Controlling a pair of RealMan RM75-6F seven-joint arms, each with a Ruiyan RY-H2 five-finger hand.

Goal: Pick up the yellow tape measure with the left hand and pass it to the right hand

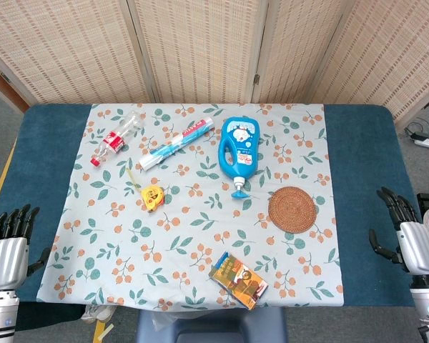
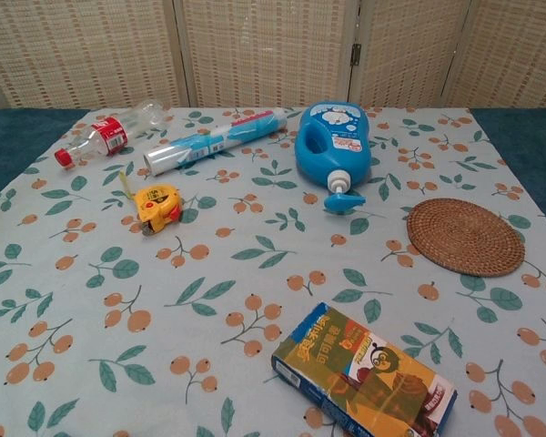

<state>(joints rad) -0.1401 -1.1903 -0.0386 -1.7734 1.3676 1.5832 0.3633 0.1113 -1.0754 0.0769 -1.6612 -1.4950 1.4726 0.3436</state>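
The yellow tape measure lies on the floral cloth, left of centre, with a short strip of tape pulled out behind it. My left hand hangs at the table's near left corner, far from it, fingers apart and holding nothing. My right hand is off the table's near right edge, fingers spread and empty. Neither hand shows in the chest view.
A clear plastic bottle and a rolled blue-white tube lie at the back left. A blue detergent bottle lies in the middle back. A woven coaster sits to the right, and a small box near the front edge.
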